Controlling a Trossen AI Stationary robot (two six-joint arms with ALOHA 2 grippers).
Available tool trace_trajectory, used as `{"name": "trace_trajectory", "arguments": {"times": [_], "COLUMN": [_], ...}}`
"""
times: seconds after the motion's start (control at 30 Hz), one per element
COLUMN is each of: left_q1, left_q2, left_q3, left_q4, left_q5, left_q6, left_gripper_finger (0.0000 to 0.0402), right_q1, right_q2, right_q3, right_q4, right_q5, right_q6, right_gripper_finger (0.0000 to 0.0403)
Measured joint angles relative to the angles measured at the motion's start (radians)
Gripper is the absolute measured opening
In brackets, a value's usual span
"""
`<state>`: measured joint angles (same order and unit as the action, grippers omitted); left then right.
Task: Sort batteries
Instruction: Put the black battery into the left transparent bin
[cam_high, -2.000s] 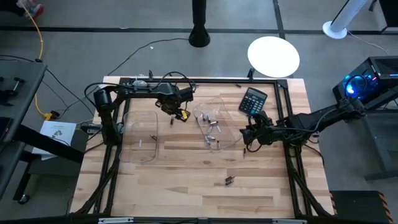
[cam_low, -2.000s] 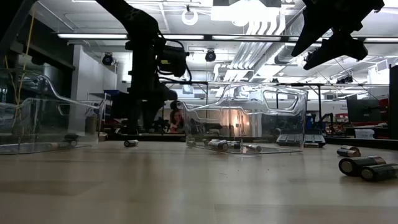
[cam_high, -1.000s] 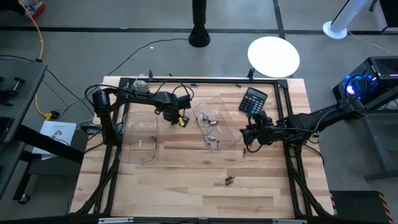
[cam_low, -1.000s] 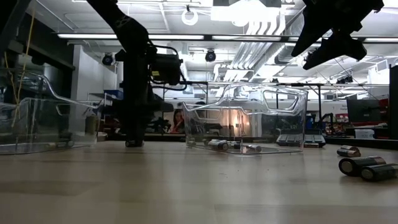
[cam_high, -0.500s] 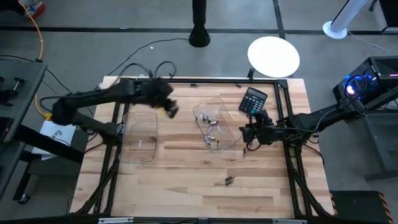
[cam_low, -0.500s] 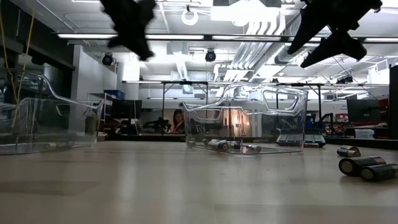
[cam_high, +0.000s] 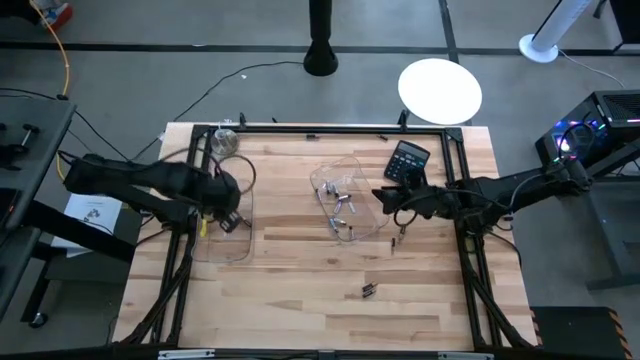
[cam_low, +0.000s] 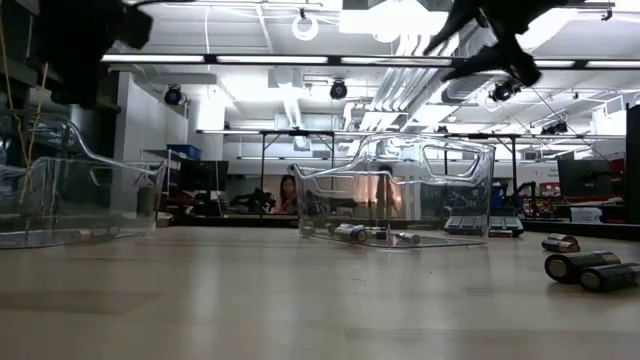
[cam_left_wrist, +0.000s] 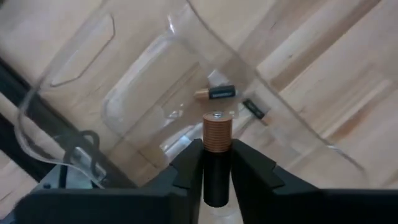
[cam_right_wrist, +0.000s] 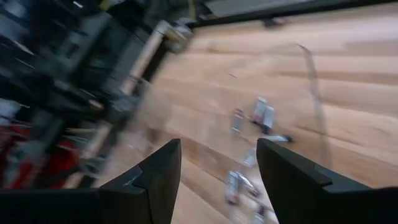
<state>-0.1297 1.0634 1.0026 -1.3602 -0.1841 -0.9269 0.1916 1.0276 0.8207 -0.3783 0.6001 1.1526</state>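
Drop-off step: at the high view's left, the left gripper (cam_left_wrist: 216, 167) pinches a copper-topped battery (cam_left_wrist: 217, 140) above the left clear tray (cam_high: 238, 248) (right gripper (cam_right_wrist: 217, 163) gaping, empty), so release comes next.

No readable text, label, brand or number shows on the table, trays or cells in any view

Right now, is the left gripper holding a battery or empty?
Holding one. In the left wrist view, the left gripper has a black cylindrical battery with a copper-coloured end between its fingers, above the clear plastic tray.
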Motion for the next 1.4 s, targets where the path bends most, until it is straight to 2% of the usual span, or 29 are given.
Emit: {"name": "trace_trajectory", "arguments": {"times": [0.13,0.3,0.4,0.5,0.63,0.73,0.9,0.97,1.2,1.4], "left_q1": [-0.004,-0.004,-0.001,0.016,0.059,0.097,0.147,0.168,0.205,0.229], "left_q2": [0.000,-0.019,-0.037,-0.053,-0.058,-0.052,-0.045,-0.045,-0.045,-0.045], "left_q3": [-0.070,-0.077,-0.077,-0.077,-0.077,-0.077,-0.077,-0.077,-0.077,-0.077], "left_q4": [0.050,0.088,0.098,0.159,0.299,0.392,0.486,0.526,0.621,0.675], "left_q5": [0.003,0.025,-0.008,-0.059,-0.061,-0.067,-0.112,-0.130,-0.142,-0.142], "left_q6": [-0.003,0.112,0.165,0.200,0.234,0.250,0.240,0.215,0.115,0.145], "left_gripper_finger": [0.0121,0.0179,0.0203,0.0215,0.0217,0.0218,0.0218,0.0218,0.0218,0.0218], "right_q1": [-0.058,-0.179,-0.272,-0.414,-0.622,-0.786,-1.014,-1.065,-1.113,-1.111], "right_q2": [0.017,0.091,0.172,0.271,0.432,0.560,0.766,0.831,0.964,1.018], "right_q3": [0.000,0.005,0.062,0.186,0.385,0.491,0.565,0.605,0.758,0.781], "right_q4": [0.154,0.224,0.186,0.019,-0.244,-0.377,-0.406,-0.435,-0.564,-0.556], "right_q5": [-0.028,-0.154,-0.211,-0.266,-0.291,-0.329,-0.666,-0.728,-0.600,-0.594], "right_q6": [-0.056,-0.011,0.018,-0.023,-0.206,-0.378,-0.729,-0.862,-1.184,-1.240], "right_gripper_finger": [0.0204,0.0204,0.0204,0.0204,0.0204,0.0204,0.0204,0.0204,0.0204,0.0204]}}
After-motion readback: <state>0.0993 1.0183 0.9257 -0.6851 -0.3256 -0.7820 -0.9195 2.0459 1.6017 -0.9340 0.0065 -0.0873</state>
